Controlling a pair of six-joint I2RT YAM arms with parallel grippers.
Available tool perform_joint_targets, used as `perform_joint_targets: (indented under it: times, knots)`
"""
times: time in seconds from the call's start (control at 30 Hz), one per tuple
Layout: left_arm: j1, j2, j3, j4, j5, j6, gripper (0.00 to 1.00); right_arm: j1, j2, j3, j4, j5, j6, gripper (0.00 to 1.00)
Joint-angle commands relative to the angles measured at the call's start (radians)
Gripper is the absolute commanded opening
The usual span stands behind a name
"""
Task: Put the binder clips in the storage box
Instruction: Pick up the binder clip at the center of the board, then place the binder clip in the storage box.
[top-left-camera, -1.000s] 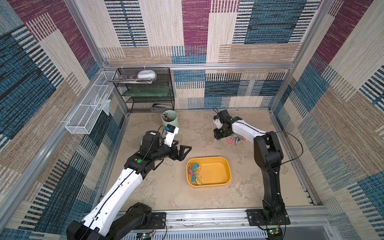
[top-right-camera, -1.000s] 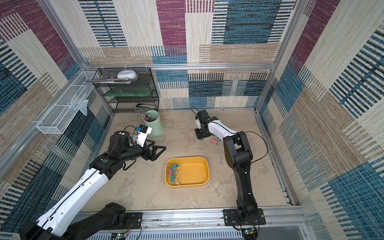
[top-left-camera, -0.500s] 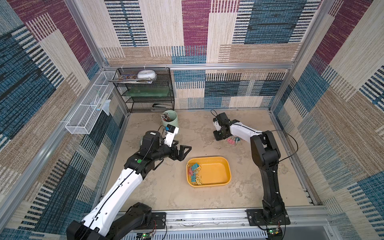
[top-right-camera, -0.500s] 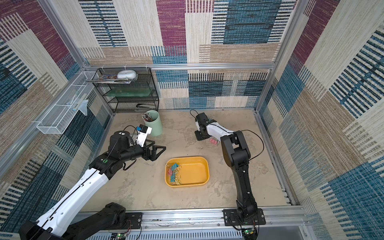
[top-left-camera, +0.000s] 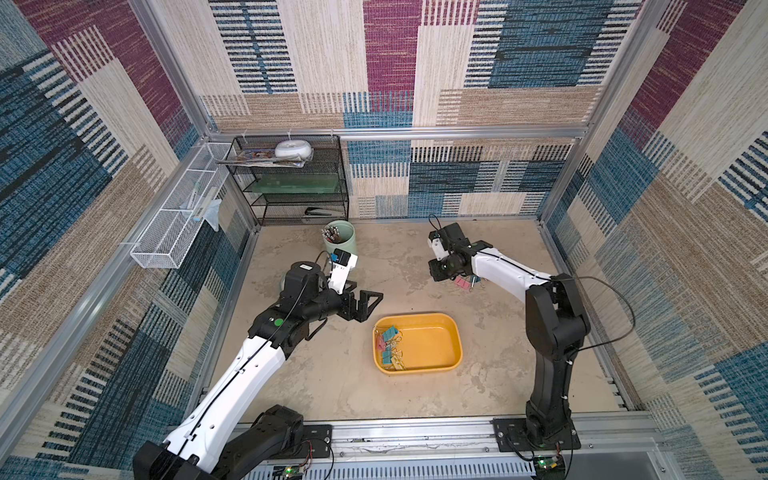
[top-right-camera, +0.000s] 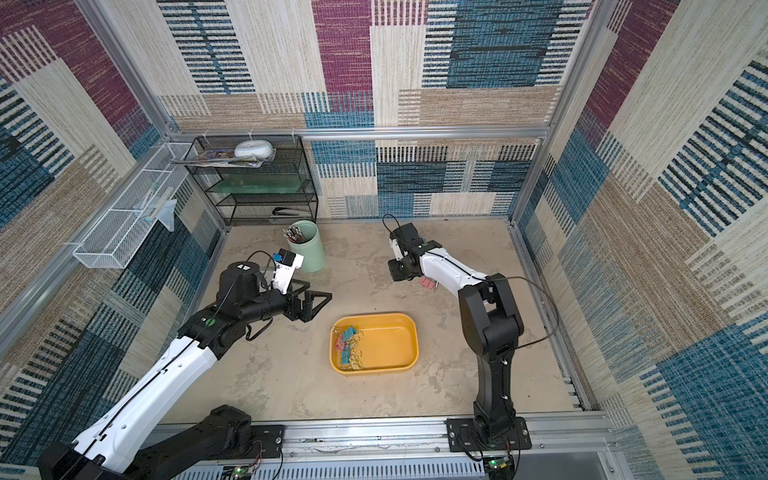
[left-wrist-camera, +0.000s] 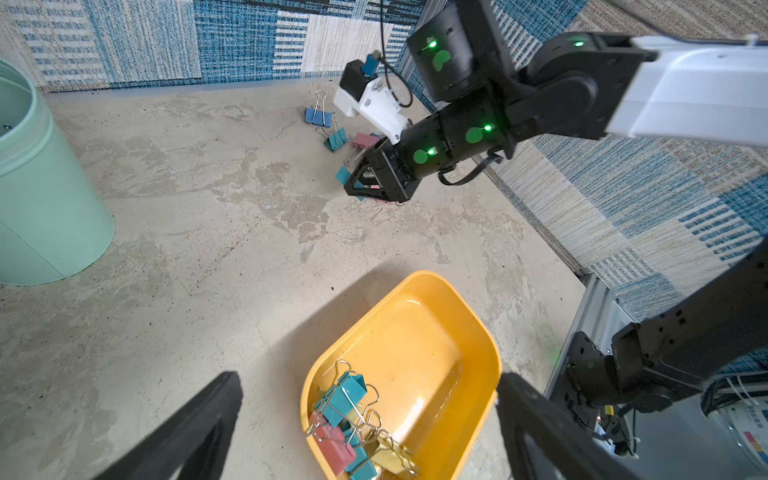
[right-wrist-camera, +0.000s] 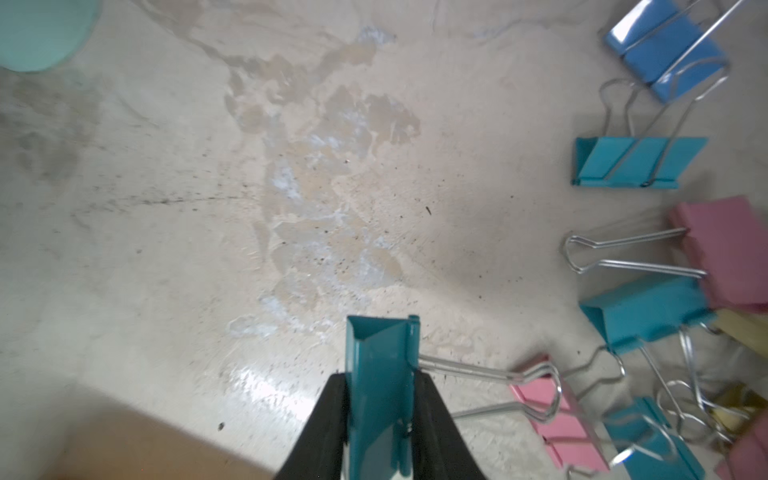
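My right gripper (right-wrist-camera: 380, 382) is shut on a teal binder clip (right-wrist-camera: 380, 353), low over the floor at the edge of a loose pile. Other binder clips (right-wrist-camera: 640, 162) in teal, pink, blue and yellow lie beside it, partly hidden under the arm in both top views (top-left-camera: 463, 282) (top-right-camera: 427, 282). The yellow-orange storage box (top-left-camera: 432, 345) (top-right-camera: 386, 345) sits near the front and holds several clips (top-left-camera: 388, 347) (left-wrist-camera: 349, 415) at its left end. My left gripper (top-left-camera: 361, 305) (left-wrist-camera: 370, 399) hangs open and empty just left of the box.
A mint-green pen cup (top-left-camera: 340, 239) (left-wrist-camera: 37, 187) stands behind my left wrist. A black wire shelf (top-left-camera: 291, 183) fills the back left corner and a white mesh basket (top-left-camera: 178, 220) hangs on the left wall. Patterned walls close in the back, left and right sides.
My right jaws have closed on the teal clip, and the wrist has shifted slightly at the pile. The left arm has not moved.
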Motion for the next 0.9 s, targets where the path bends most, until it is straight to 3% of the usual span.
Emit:
perform_joint_targets:
  times: [0.0,0.27,0.43,0.6,0.87]
  knots:
    - [0.001,0.0,0.002,0.016,0.007,0.001,1.0,0.035,-0.104,-0.071,0.026,-0.015,0.044,0.21]
    - [0.001,0.0,0.002,0.016,0.008,0.0,1.0,0.211,-0.429,-0.349,0.076,-0.069,0.225,0.22]
    - [0.001,0.0,0.004,0.016,0.014,-0.002,1.0,0.317,-0.534,-0.505,0.138,-0.099,0.377,0.22]
    - [0.001,-0.001,0.005,0.018,0.021,-0.001,1.0,0.369,-0.494,-0.568,0.191,-0.114,0.432,0.22]
    - [0.0,-0.004,0.002,0.024,0.033,0.006,1.0,0.405,-0.287,-0.546,0.283,-0.092,0.443,0.23]
